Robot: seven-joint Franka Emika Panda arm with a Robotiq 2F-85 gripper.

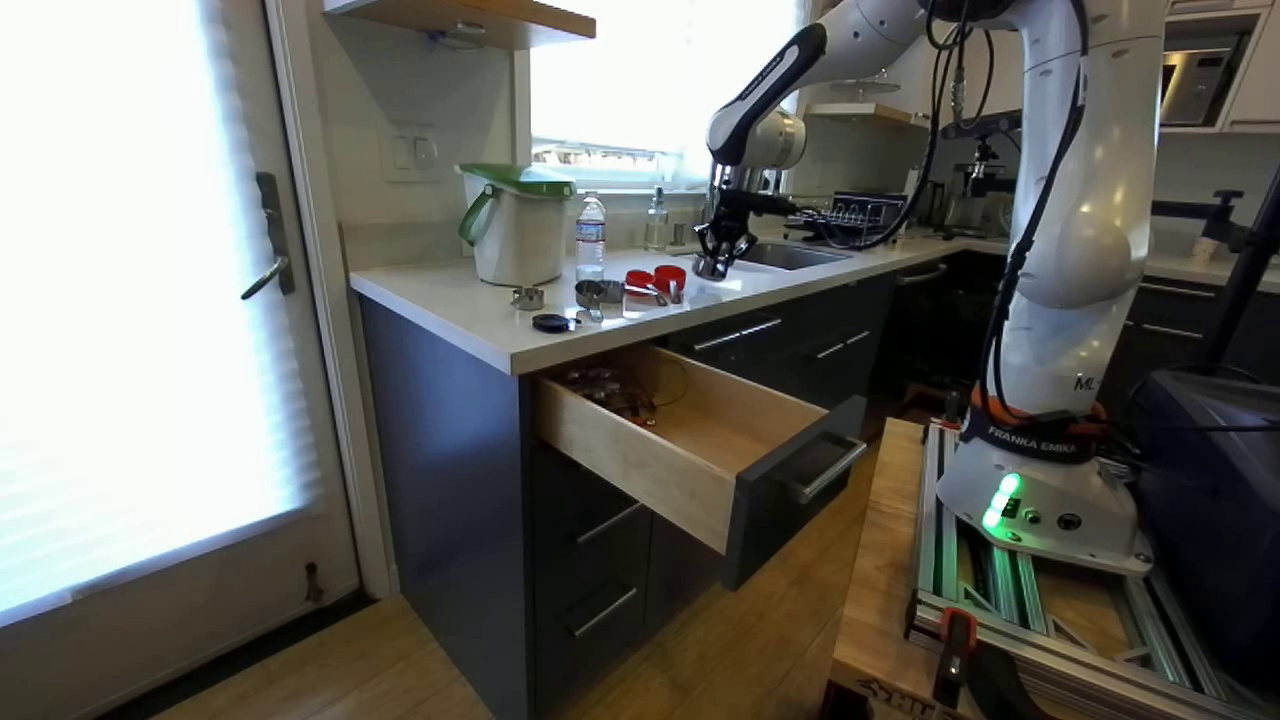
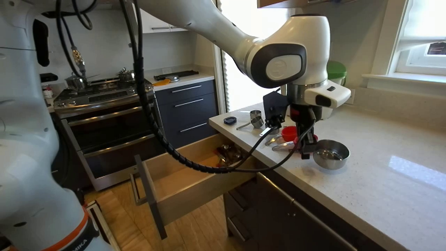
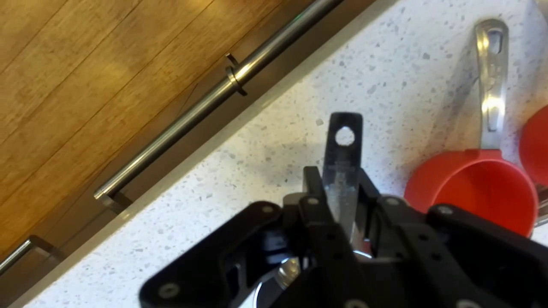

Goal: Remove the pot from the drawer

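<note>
The end effector is clamped on the handle of a steel pot, a finger on either side and the handle's holed tip sticking out past them. In both exterior views the pot is out of the drawer, over the bench; I cannot tell whether its base touches the surface. The pot is upright, its mouth facing up. In the wrist view most of it is hidden behind the end effector; a red cup lies just beside, and a second red cup is cut off at the edge.

The drawer stands pulled out below the bench, pale wood inside, with a metal bar on its grey front. Toward its back lies a jumble of shiny items, too small to make out.

Near the red cups, toward the bench's corner, are steel cups and a round black item. Behind them stand a white bucket with a green lid and a bottle. A dispenser stands near the sink.
</note>
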